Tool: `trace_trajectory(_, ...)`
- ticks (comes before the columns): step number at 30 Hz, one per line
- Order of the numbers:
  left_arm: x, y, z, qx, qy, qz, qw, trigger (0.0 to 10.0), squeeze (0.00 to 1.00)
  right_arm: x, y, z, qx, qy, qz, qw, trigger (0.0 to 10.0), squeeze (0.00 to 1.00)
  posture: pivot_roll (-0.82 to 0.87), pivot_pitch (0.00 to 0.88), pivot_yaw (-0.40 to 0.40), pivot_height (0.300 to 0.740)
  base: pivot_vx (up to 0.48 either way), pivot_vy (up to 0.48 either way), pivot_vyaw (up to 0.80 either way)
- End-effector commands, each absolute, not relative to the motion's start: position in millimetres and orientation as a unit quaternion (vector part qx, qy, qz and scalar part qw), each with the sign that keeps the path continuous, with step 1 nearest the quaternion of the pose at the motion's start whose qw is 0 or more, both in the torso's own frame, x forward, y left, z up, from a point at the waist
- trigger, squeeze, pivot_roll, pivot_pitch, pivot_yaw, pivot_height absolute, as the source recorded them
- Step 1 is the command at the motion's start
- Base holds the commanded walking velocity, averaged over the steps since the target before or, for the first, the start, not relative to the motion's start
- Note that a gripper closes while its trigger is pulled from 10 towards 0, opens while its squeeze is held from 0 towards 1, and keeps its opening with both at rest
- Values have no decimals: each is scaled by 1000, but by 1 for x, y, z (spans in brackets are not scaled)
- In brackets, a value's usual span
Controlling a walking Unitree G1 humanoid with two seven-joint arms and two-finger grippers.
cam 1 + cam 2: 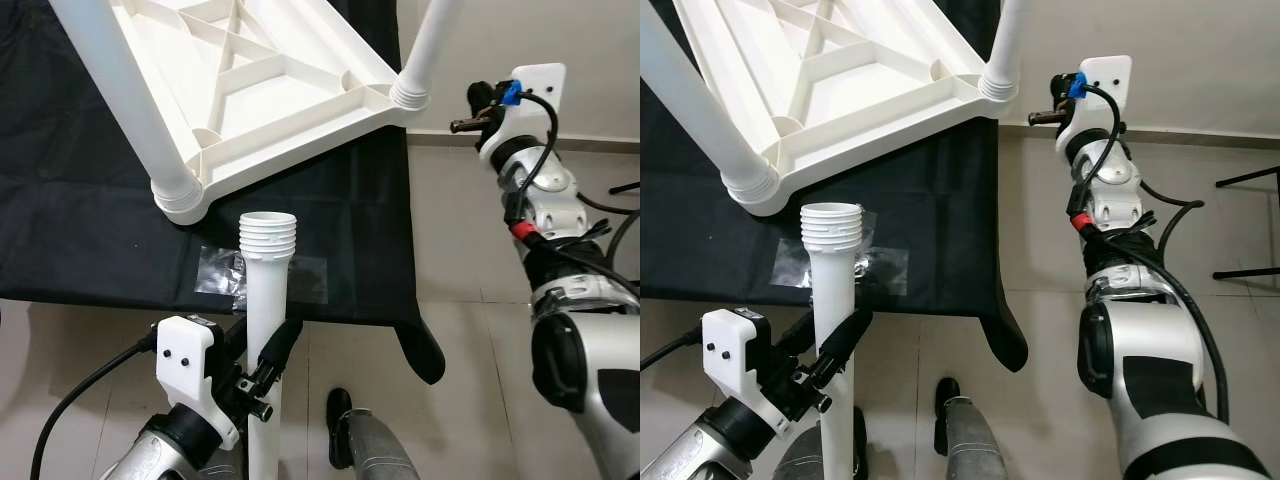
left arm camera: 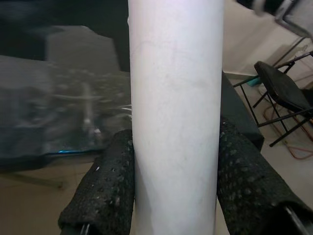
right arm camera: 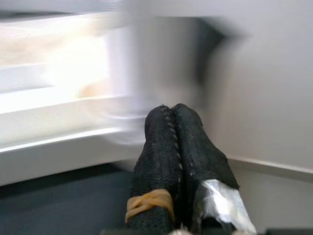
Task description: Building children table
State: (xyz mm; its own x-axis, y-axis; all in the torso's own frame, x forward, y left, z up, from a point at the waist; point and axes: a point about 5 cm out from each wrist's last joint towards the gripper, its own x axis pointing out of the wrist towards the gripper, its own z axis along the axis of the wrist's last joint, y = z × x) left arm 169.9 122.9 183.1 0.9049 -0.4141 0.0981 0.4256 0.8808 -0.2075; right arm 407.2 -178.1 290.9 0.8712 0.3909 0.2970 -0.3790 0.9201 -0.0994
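A white plastic children's table (image 1: 250, 90) lies upside down on a black cloth (image 1: 90, 230), ribbed underside up, with two legs screwed into its near corners. My left gripper (image 1: 262, 370) is shut on a loose white table leg (image 1: 266, 330), held upright with its threaded end (image 1: 268, 236) just below the table's near corner socket (image 1: 180, 195). In the left wrist view the leg (image 2: 176, 117) sits tight between the black fingers (image 2: 105, 188). My right gripper (image 3: 176, 128) is raised beside the far right leg (image 1: 425, 50), fingers pressed together with nothing between them.
The black cloth covers a raised work table that stands on beige tiles (image 1: 470, 230). A crumpled clear plastic bag (image 1: 225, 272) lies on the cloth near the held leg. A black folding chair (image 2: 281, 90) stands off to the side. A wall rises behind the right arm.
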Motion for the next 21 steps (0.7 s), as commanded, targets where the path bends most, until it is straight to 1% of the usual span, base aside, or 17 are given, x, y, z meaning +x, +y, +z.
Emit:
trace_trajectory(1,170,123,177,-114,-16,-213,970,10000,0,398,-154,275,-31,-141,314,938,10000,0,78,361,-80,740,0,0,0)
trace_trajectory(2,171,123,177,-116,-16,-212,970,10000,0,388,-145,268,-45,-139,374,916,10000,0,73,351,-84,740,0,0,0)
trace_trajectory(3,171,123,177,-116,-16,-212,970,10000,0,388,-145,268,-45,-139,374,916,10000,0,73,351,-84,740,0,0,0)
trace_trajectory(4,172,123,176,-117,-17,-212,970,10000,0,378,-137,262,-58,-135,422,894,10000,0,72,348,-85,740,0,0,0)
trace_trajectory(5,174,123,175,-118,-18,-211,970,10000,0,367,-132,257,-52,-128,462,876,10000,0,66,336,-90,740,0,0,0)
trace_trajectory(6,174,123,175,-118,-18,-211,970,10000,0,367,-132,257,-52,-128,462,876,10000,0,66,336,-90,740,0,0,0)
trace_trajectory(7,177,124,174,-121,-18,-204,971,10000,0,358,-132,252,-50,-123,481,866,10000,686,63,319,-97,740,0,0,0)
trace_trajectory(9,177,124,174,-121,-18,-204,971,10000,0,358,-132,252,-50,-123,481,866,10000,686,63,319,-97,740,0,0,0)
trace_trajectory(10,180,126,174,-128,-22,-197,972,10000,0,350,-133,250,-41,-124,486,864,10000,1000,63,306,-102,740,0,0,0)
trace_trajectory(12,180,126,174,-128,-22,-197,972,10000,0,350,-133,250,-41,-124,486,864,10000,1000,63,306,-102,740,0,0,0)
trace_trajectory(14,189,137,176,-147,-31,-176,973,10000,0,337,-139,247,-17,-131,466,875,10000,1000,45,269,-104,740,0,0,0)
trace_trajectory(15,192,147,177,-160,-35,-162,973,10000,0,330,-142,243,-5,-133,462,877,10000,1000,39,256,-103,740,0,0,0)
trace_trajectory(16,192,147,177,-160,-35,-162,973,10000,0,330,-142,243,-5,-133,462,877,10000,1000,39,256,-103,740,0,0,0)
trace_trajectory(18,195,162,177,-178,-40,-145,973,10000,0,323,-144,237,3,-130,461,878,10000,1000,35,241,-98,740,0,0,0)
trace_trajectory(19,195,162,177,-178,-40,-145,973,10000,0,323,-144,237,3,-130,461,878,10000,1000,35,241,-98,740,0,0,0)
trace_trajectory(21,197,184,173,-173,-40,-109,978,10000,0,318,-144,231,8,-125,454,882,10000,1000,31,215,-96,740,0,0,0)
